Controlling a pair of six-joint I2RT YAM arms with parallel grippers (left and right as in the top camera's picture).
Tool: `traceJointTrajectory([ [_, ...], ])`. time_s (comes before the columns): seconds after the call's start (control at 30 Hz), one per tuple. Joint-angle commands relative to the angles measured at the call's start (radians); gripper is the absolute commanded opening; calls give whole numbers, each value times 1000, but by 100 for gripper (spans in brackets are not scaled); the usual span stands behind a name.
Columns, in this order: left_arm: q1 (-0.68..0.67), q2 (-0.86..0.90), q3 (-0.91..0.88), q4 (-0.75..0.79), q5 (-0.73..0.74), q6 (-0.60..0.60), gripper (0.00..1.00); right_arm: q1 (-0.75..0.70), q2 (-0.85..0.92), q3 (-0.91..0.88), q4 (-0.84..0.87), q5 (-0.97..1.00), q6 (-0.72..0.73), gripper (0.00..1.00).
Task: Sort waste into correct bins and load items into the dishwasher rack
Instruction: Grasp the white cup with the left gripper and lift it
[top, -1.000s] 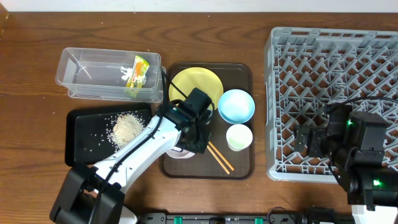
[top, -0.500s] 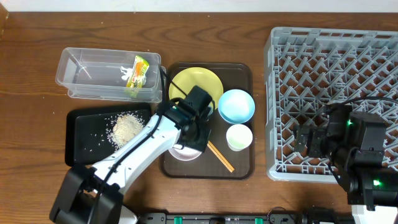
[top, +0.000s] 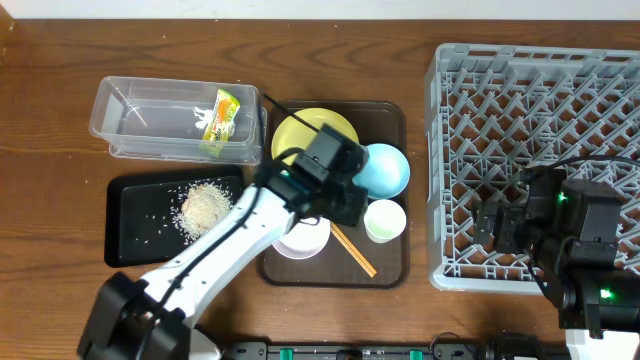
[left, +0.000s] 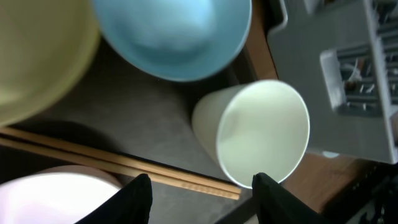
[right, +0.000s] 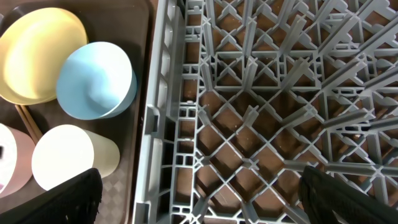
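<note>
Over the brown tray (top: 385, 272): waste binned, dish loading in hand.

Wrapper (top: 222, 115) lies in the clear tub (top: 140, 122), rice (top: 203, 207) on the black tray (top: 130, 250); rack (top: 600, 90) bare where visible. Left gripper (left: 202, 196) hangs spread and empty above cup (left: 255, 134) and chopsticks (left: 112, 165). I judge the cup next: shift toward it, then descend. Tight quarters: blue bowl (left: 174, 31) just beside the cup, chopsticks at its foot, tray lip and rack wall beyond. Right gripper (right: 199, 190), spread and empty, sits over the rack's near side and may crowd the drop.
</note>
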Motion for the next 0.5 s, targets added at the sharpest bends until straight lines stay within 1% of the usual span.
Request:
traceJointTrajectory([
  [0.0, -34, 69, 1, 16, 16, -20, 55, 14, -3, 10, -2, -5, 10, 99],
  [0.1, -59, 122, 1, 43, 16, -20, 54, 14, -3, 10, -2, -5, 10, 99],
  [0.17, -70, 149, 1, 55, 16, -29, 50, 14, -3, 10, -2, -5, 10, 99],
  [0.23, -73, 167, 1, 56, 16, -34, 40, 14, -3, 10, -5, -5, 10, 99],
  [0.33, -69, 169, 2, 51, 6, -34, 19, 14, -3, 10, -14, -5, 10, 99],
  [0.43, -58, 161, 2, 45, -16, -34, 8, 14, -3, 10, -16, -5, 10, 99],
  [0.47, -53, 156, 2, 39, -22, -34, 6, 14, -3, 10, -16, -5, 10, 99],
])
